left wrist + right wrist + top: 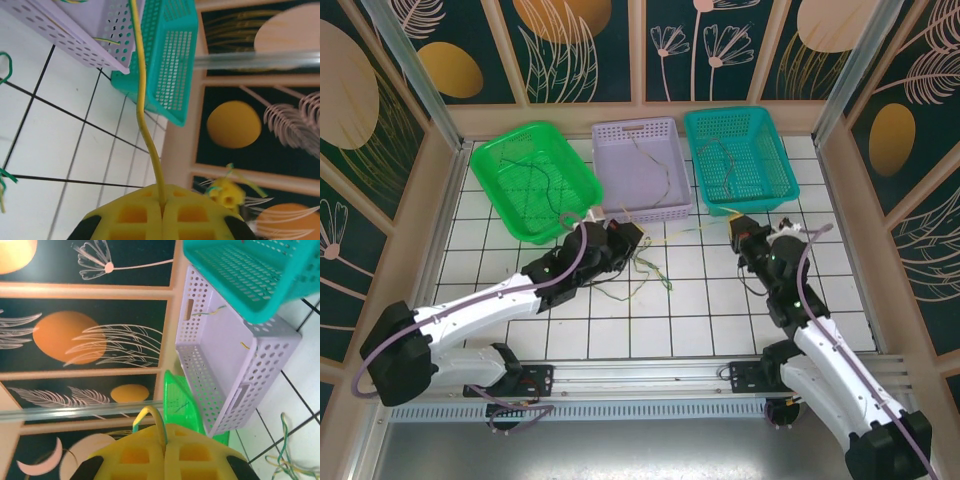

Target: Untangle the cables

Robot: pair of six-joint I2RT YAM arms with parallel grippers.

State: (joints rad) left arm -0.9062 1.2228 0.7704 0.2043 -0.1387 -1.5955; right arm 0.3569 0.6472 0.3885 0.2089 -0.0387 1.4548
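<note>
Tabletop (720,310): white tiles with a dark grid. Three baskets stand along its far edge: green basket (505,165), lavender basket (620,170) and teal basket (760,150). Each has a stray strand or two lying inside.

Left claw (162,202) is near the lavender basket's front corner, pinched tight on a yellow cable (142,115). The cable climbs from the tips past that basket's perforated wall.

Right claw (165,440) is just before the teal basket, closed on a short yellow-green loop (150,415).

The remaining cables (645,270) lie in a loose knot on the tiles between the claws.

Risks, as I judge them:
- If the claws pull apart too briskly, the knot could cinch instead of opening.
- Wire this thin may slide out of the tips.
- The yellow cable could snag in the basket holes and drag the lavender basket along.
</note>
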